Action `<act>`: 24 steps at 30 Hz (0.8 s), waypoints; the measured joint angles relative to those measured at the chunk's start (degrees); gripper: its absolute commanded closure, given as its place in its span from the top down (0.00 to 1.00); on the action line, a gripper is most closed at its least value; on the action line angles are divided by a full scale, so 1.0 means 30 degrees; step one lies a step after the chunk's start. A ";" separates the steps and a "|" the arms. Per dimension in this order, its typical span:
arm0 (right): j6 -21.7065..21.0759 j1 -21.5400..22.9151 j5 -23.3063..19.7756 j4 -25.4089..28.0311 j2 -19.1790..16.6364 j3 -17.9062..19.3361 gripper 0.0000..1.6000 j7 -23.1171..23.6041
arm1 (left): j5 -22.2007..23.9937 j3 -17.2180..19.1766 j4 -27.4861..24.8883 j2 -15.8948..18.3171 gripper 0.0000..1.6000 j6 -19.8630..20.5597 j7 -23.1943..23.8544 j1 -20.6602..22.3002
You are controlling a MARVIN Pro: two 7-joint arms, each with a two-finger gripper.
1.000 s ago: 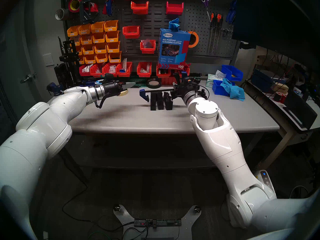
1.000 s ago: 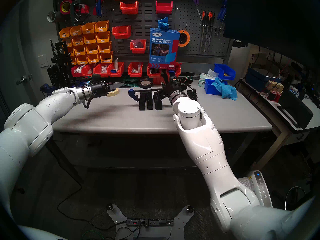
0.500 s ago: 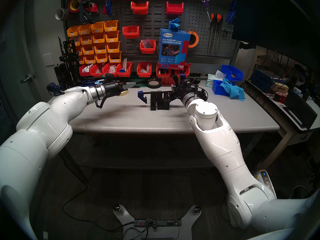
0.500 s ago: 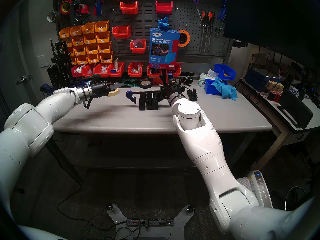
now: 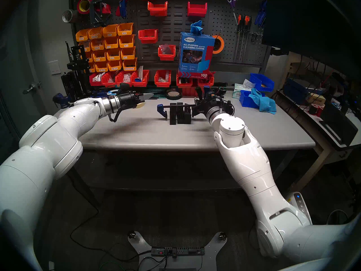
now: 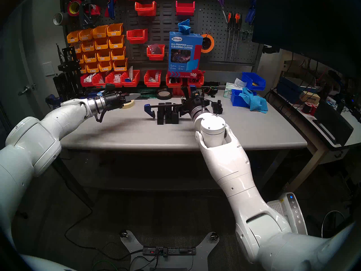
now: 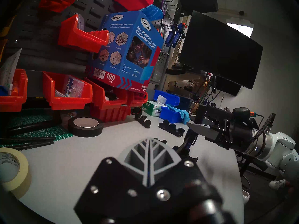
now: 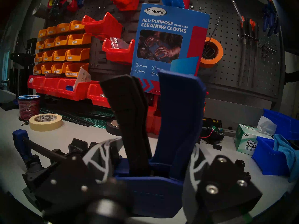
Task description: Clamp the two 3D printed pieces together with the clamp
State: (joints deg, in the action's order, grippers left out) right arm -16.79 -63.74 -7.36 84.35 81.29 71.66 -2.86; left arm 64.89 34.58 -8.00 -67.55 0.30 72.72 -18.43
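The clamp (image 5: 161, 109) hangs over the table's middle with its blue handle (image 8: 178, 121) and black trigger (image 8: 132, 121) pointing up. My right gripper (image 5: 197, 106) (image 8: 148, 155) is shut on the clamp's blue body. Its thin black bar (image 6: 166, 106) runs left across the upper part of the three black 3D printed pieces (image 5: 172, 116) (image 5: 180, 114), which stand upright side by side. The blue end jaw (image 6: 149, 110) sits left of them, apart. Over the table's left hovers my left gripper (image 5: 149, 96) (image 7: 148, 142), shut and empty.
Cream masking tape (image 5: 139, 106) lies under the left gripper, and a black tape roll (image 5: 173, 95) lies behind the pieces. Low notched black parts (image 6: 216, 107) sit right of my right wrist. Blue bins with a cloth (image 5: 261, 101) and a tissue box stand at the right; red bins line the back.
My right arm tilted the clamp's handle more upright and lowered the bar onto the pieces. The rightmost black block slid left against the others. The left arm hardly moved.
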 measured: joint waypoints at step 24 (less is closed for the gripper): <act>0.0689 0.0255 0.0321 -0.1401 0.0484 0.0211 0.00 -0.0539 | -0.0003 0.0007 -0.0014 -0.0154 0.00 0.0358 -0.0177 -0.0126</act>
State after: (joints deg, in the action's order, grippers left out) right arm -14.72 -62.97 -6.40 80.15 82.74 72.30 -4.48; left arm 64.88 34.60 -8.04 -68.01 1.37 72.19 -18.81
